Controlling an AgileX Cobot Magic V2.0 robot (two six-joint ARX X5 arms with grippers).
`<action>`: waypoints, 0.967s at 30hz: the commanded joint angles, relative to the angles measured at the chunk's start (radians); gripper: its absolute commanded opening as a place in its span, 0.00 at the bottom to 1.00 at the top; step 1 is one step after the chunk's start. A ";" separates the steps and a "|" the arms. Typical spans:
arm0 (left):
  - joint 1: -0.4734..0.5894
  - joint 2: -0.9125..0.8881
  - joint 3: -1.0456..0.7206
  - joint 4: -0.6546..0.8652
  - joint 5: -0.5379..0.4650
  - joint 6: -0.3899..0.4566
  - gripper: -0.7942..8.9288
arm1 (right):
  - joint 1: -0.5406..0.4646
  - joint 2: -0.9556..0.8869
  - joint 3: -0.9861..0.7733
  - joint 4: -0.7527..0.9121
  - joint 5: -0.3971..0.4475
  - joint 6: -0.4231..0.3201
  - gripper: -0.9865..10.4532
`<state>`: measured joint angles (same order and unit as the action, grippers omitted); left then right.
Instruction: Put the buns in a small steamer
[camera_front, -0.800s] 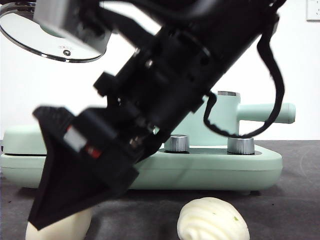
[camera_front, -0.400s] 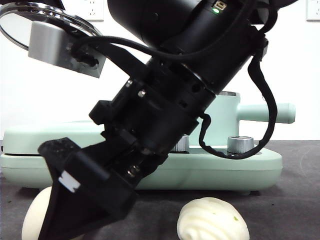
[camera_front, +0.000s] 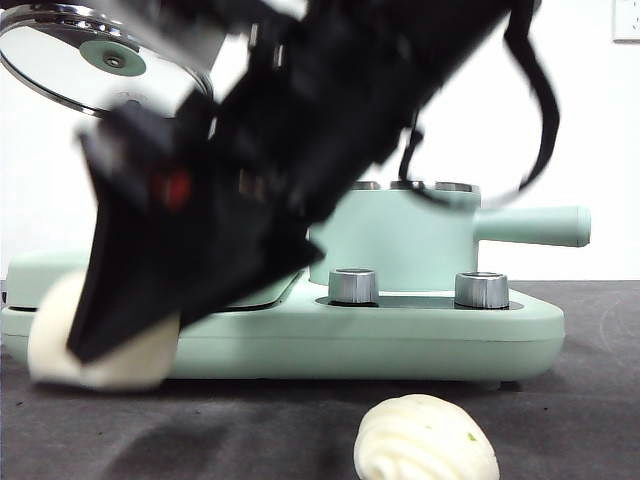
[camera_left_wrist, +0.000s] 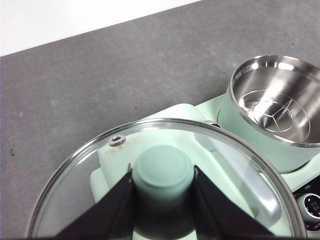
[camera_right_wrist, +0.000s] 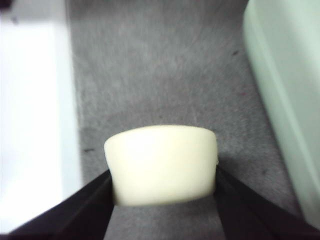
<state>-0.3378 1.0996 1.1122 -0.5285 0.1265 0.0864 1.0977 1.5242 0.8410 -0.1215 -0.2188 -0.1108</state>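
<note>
My right gripper (camera_right_wrist: 162, 172) is shut on the smooth bun (camera_right_wrist: 161, 164) and holds it off the table at the front left, where the front view shows the smooth bun (camera_front: 60, 330) under the dark arm. On the dark mat near the front lies the ridged bun (camera_front: 425, 438). The small steamer (camera_front: 410, 240) stands lidless on the mint-green base, its steel inside (camera_left_wrist: 275, 107) bare. High at the left, my left gripper (camera_left_wrist: 162, 180) is shut on the green knob of the glass lid (camera_front: 95, 60).
A flat mint-green griddle base (camera_front: 420, 335) with two steel dials (camera_front: 352, 286) spans the middle of the table. The steamer's straight handle (camera_front: 535, 225) points right. Grey mat (camera_right_wrist: 165, 70) lies beneath the lifted bun.
The right gripper has closed on the smooth bun and lifted it off the mat, rising up the left side. The lid stays held up high.
</note>
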 joint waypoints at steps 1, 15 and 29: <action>-0.003 -0.002 0.014 0.027 0.000 0.006 0.10 | 0.008 -0.050 0.040 -0.098 0.023 0.076 0.33; -0.003 -0.002 0.014 0.027 0.000 0.006 0.10 | -0.148 -0.271 0.383 -0.895 0.094 0.313 0.32; -0.003 -0.002 0.014 0.027 0.000 0.002 0.10 | -0.418 -0.157 0.699 -1.068 0.122 0.172 0.32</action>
<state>-0.3378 1.0996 1.1122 -0.5282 0.1265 0.0860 0.6800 1.3354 1.5120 -1.1965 -0.1005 0.1062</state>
